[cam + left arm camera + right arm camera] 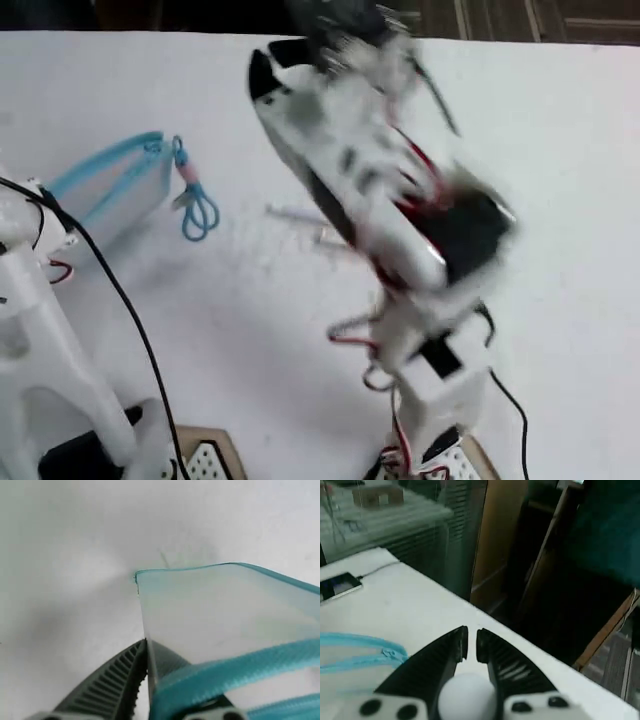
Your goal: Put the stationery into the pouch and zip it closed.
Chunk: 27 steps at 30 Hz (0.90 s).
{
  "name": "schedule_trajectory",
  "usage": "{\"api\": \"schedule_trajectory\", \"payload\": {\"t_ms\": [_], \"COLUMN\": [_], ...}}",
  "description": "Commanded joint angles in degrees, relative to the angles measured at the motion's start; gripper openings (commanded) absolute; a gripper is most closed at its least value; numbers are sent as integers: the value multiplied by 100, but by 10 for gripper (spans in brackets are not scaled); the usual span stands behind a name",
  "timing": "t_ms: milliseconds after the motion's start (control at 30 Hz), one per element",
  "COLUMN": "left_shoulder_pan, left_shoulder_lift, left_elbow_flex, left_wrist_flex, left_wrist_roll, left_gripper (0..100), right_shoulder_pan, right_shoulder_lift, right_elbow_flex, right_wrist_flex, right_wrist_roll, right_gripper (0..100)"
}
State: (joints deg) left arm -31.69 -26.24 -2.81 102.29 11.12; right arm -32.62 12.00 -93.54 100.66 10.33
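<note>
On the left side of the table, my left claw (146, 647) is pinching the pouch (210, 615). Its 2 gray fingers (115, 680) are squeezed tight on the pouch's see-through wall, close to 1 corner and right next to the blue zipper band (225, 675). The pouch is clear with blue edges, and it sits on the white table (60, 555).

My right claw (471, 640) is up in the air. Its 2 black fingers (435, 655) are nearly pressed together, with just a thin crack between them, and they hold nothing. From up high, my right arm (380, 190) stretches over the middle of the table.

From that high spot, the pouch (115, 185) lies near the left edge of the table (250, 350). A blue cord loop (197, 205) hangs off its zipper end. I cannot tell if the zipper is open or closed.

A thin pale stick (292, 213), maybe a pen, lies on the table between the cord loop and my right arm. It is outside the pouch.

Beyond the pouch, a phone (337, 587) lies flat on the table with a wire going to it.
</note>
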Motion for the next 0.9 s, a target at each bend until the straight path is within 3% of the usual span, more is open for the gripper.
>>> {"api": "schedule_trajectory", "payload": {"t_ms": [0, 167, 333, 533, 667, 867], "left_shoulder_pan": [-22, -22, -13, -13, -13, 40], "left_shoulder_lift": [-75, -75, -75, -75, -75, -75], "left_elbow_flex": [-26, -26, -26, 0, -26, -26], "left_wrist_flex": [0, 0, 0, 0, 9, 18], "left_wrist_roll": [18, 18, 18, 18, 18, 26], "left_gripper": [22, 22, 22, 22, 22, 21], "right_shoulder_pan": [84, 110, 57, -400, -927, -1341], "right_shoulder_lift": [-778, -1736, -3389, -5165, -5807, -6070], "right_elbow_flex": [-88, 325, 2743, 6479, 8404, 10479], "right_wrist_flex": [84, 92, 92, -198, -1648, -5490], "right_wrist_roll": [-79, -88, -141, -1697, -2233, -2681], "right_gripper": [18, 17, 17, 17, 17, 17]}}
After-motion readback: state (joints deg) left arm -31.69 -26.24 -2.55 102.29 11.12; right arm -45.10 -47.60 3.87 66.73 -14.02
